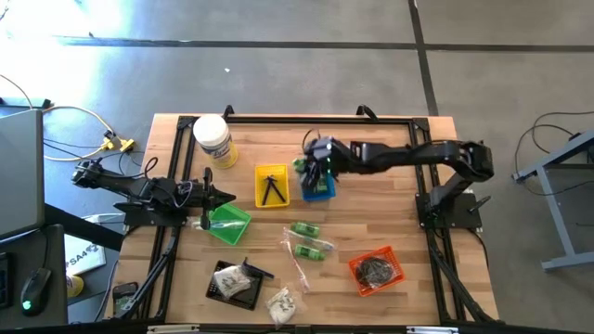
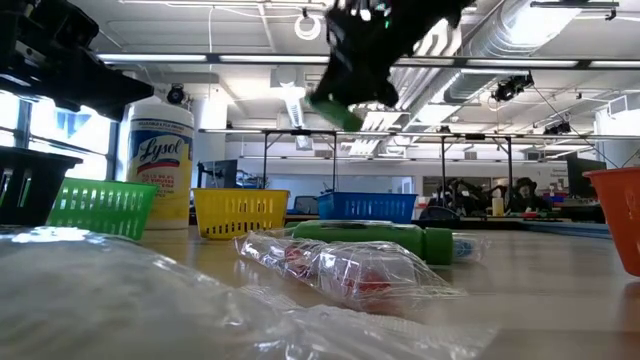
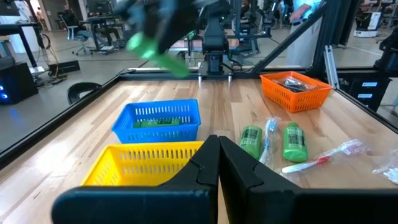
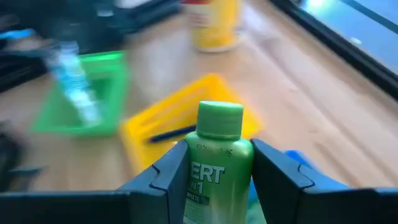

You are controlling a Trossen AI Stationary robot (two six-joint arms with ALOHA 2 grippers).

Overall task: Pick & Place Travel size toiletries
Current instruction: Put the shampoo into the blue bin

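Fingers of the right gripper (image 4: 214,168) clamp half-wide on a green bottle (image 4: 214,155), hanging above the blue basket (image 1: 318,185), which holds green items. Left gripper (image 3: 217,165) is closed, empty.

grey concrete floor (image 1: 278,56), exposed ceiling ducts (image 2: 560,40), office chairs (image 3: 81,37).

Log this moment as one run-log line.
right gripper: part open on green bottle, held above blue basket | left gripper: shut, idle beside green basket | two green bottles on table
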